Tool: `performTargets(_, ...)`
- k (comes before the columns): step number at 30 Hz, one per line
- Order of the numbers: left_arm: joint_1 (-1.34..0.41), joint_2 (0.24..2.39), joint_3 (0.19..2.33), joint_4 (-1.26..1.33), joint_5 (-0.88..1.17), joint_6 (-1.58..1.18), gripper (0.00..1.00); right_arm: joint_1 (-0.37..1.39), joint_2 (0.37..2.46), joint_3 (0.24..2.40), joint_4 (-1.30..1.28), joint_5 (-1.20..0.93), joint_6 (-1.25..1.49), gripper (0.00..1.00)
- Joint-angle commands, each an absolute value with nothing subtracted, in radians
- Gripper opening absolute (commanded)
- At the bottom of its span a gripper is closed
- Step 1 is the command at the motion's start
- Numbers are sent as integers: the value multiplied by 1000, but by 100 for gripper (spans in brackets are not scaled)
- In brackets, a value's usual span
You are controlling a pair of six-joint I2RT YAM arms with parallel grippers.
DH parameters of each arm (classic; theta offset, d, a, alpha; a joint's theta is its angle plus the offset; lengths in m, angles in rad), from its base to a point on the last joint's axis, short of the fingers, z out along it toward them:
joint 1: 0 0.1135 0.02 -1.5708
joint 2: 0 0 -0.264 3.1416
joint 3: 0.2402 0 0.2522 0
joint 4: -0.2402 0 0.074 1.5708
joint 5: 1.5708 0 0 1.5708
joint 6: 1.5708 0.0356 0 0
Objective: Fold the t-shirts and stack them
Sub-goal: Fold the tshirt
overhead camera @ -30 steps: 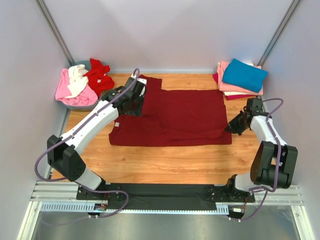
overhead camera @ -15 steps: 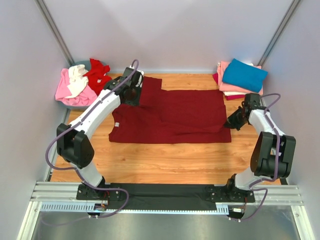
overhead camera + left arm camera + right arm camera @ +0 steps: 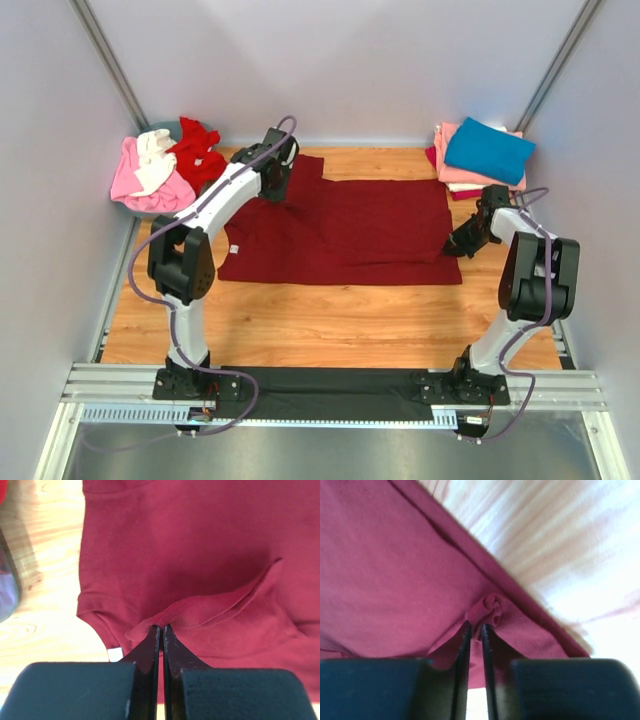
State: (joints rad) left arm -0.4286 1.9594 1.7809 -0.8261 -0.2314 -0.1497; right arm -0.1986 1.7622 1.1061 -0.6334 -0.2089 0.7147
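Firmly, left pincer (image 3: 161,627) pinching maroon t-shirt (image 3: 200,545)

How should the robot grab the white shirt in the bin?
Probably pinch a raised wrinkle on top of the white shirt, coming straight down from above. It lies crumpled on the pink shirt, with the red shirt close beside it in the bin, so a sideways reach would likely bump the rim or snag those.
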Motion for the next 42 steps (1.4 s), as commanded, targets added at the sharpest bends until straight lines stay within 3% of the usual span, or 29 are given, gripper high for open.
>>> performTargets(1,-417,1999,1832,-827,-310,-118,0,-196,1784,1150,-592,-190,730,19)
performTargets(4,-413,2019,1830,-810,-337,-118,0,-196,1807,1170,-592,-175,735,40)
performTargets(5,-410,2023,1821,-801,-339,-115,0,-196,1816,1184,-604,-164,736,60)
performTargets(8,-407,2017,1793,-743,-337,-110,0,-196,1813,1193,-612,-134,741,84)
performTargets(10,-407,2005,1778,-715,-341,-115,0,-196,1795,1192,-603,-121,739,90)
performTargets(16,-405,1945,1713,-612,-324,-94,0,-148,1597,1138,-589,-2,700,92)
performTargets(21,-405,1967,1718,-618,-321,-103,0,-5,1367,1014,-483,61,649,85)
performTargets(25,-406,1990,1715,-624,-321,-106,0,90,1281,836,-298,-79,693,66)
performTargets(29,-405,2022,1724,-638,-330,-112,0,100,1388,765,-231,-133,715,20)
performTargets(31,-396,2040,1741,-660,-341,-126,0,100,1436,769,-241,-130,715,7)
performTargets(42,-354,2071,1737,-695,-465,-233,0,100,1626,776,-298,-69,765,5)
